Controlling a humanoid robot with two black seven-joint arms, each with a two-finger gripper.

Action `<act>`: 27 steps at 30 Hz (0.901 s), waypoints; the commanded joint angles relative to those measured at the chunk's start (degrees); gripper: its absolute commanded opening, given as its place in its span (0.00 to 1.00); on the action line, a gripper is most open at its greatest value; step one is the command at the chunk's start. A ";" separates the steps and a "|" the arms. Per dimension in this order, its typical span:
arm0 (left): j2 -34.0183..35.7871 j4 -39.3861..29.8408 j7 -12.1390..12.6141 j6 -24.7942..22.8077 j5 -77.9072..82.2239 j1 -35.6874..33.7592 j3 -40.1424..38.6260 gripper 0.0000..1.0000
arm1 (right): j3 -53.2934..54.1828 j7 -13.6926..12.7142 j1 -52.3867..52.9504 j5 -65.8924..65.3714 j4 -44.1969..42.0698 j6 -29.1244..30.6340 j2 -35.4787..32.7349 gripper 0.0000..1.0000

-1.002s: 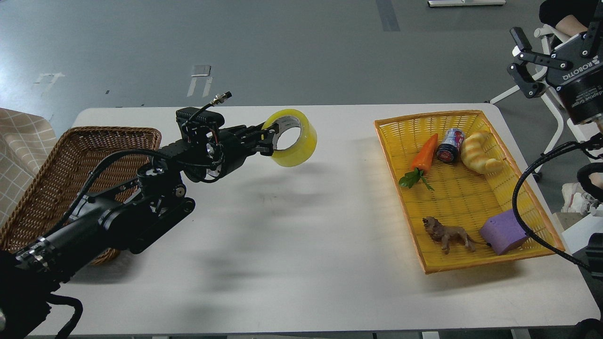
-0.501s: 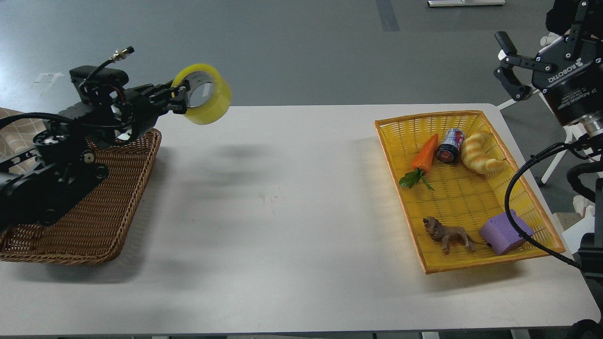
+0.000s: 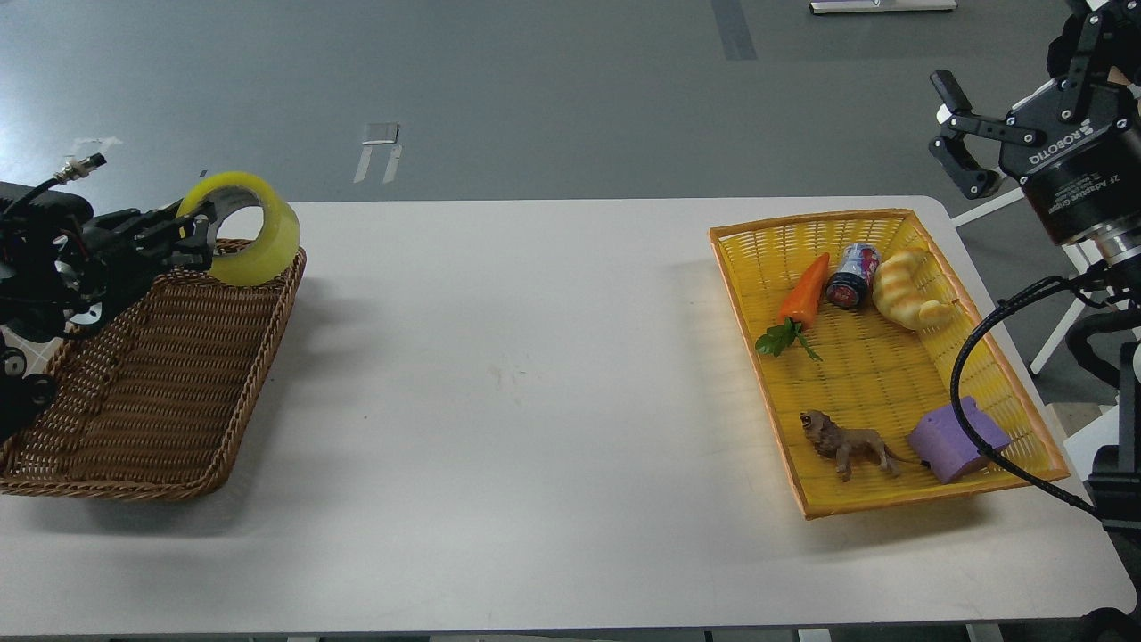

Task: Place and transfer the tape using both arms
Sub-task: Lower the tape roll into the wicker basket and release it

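The yellow tape roll (image 3: 254, 234) is held by my left gripper (image 3: 198, 234), whose fingers are shut on the roll's left rim. The roll hangs upright over the far right corner of the brown wicker basket (image 3: 143, 374) at the table's left. My left arm (image 3: 45, 267) comes in from the left edge. My right gripper (image 3: 956, 134) is open and empty, raised beyond the table's far right corner, far from the tape.
A yellow basket (image 3: 1016, 392) on the right holds a toy carrot (image 3: 802, 290), a can (image 3: 851, 276), a bread toy (image 3: 907, 290), a lion figure (image 3: 842, 443) and a purple block (image 3: 958, 441). The white table (image 3: 535, 401) lies between the two baskets.
My left arm has swung left with the tape, from above the table's middle to over the brown basket, and risen. My right gripper has drifted slightly left and down.
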 commanded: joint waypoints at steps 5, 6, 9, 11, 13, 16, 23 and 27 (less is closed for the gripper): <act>0.29 8.71 -5.78 4.25 -1.00 4.48 0.25 0.00 | 0.09 0.00 -0.26 0.07 -0.03 0.00 0.00 1.00; 0.03 10.55 -6.57 5.13 -1.00 4.92 0.25 0.00 | 0.09 0.00 -0.26 0.07 -0.03 0.00 0.00 1.00; -0.41 13.02 -7.19 6.19 -1.00 5.19 0.43 0.00 | 0.09 0.09 -0.26 0.07 0.06 0.00 0.00 1.00; -0.41 13.46 -7.71 6.19 -1.09 5.36 0.43 0.00 | 0.09 0.09 -0.43 0.07 -0.03 0.00 0.00 1.00; -0.59 13.47 -8.24 6.28 -1.09 6.33 0.43 0.00 | 0.09 0.09 -0.61 0.07 -0.03 0.00 0.17 1.00; -0.59 13.47 -8.59 6.28 -1.35 7.65 0.43 0.00 | 0.09 0.09 -0.79 0.07 0.06 0.00 0.43 1.00; -3.13 18.02 -9.21 7.07 -1.88 9.85 0.43 0.00 | 0.18 0.09 -1.31 0.07 0.06 0.00 0.35 1.00; -4.81 21.20 -12.28 8.74 -1.88 9.85 0.43 0.01 | 0.18 0.09 -1.49 0.07 0.06 0.00 0.35 1.00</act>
